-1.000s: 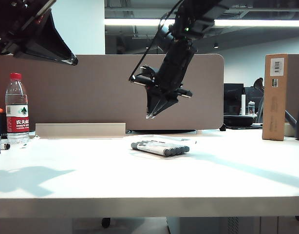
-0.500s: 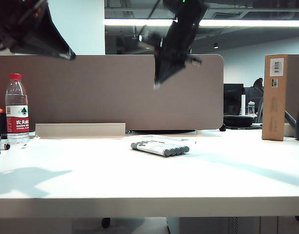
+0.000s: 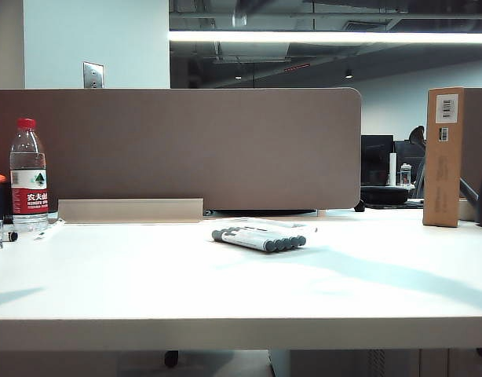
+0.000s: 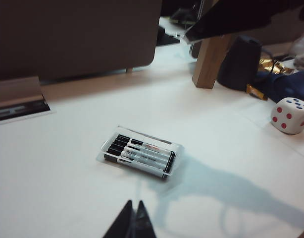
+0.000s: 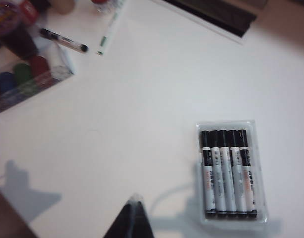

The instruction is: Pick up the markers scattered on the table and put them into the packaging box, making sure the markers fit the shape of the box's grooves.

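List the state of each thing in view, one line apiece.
markers: five, lying side by side in the tray's grooves
packaging box: flat on the table, full
water bottle: upright, red cap on
cardboard box: standing upright
dice: resting on the table
left gripper: shut, empty, above the table
right gripper: shut, empty, above the table

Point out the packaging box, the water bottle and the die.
packaging box (image 5: 258, 130): right wrist view, clear rim beside the caps.
water bottle (image 3: 28, 200): exterior view, red label.
die (image 4: 289, 115): left wrist view, front face.
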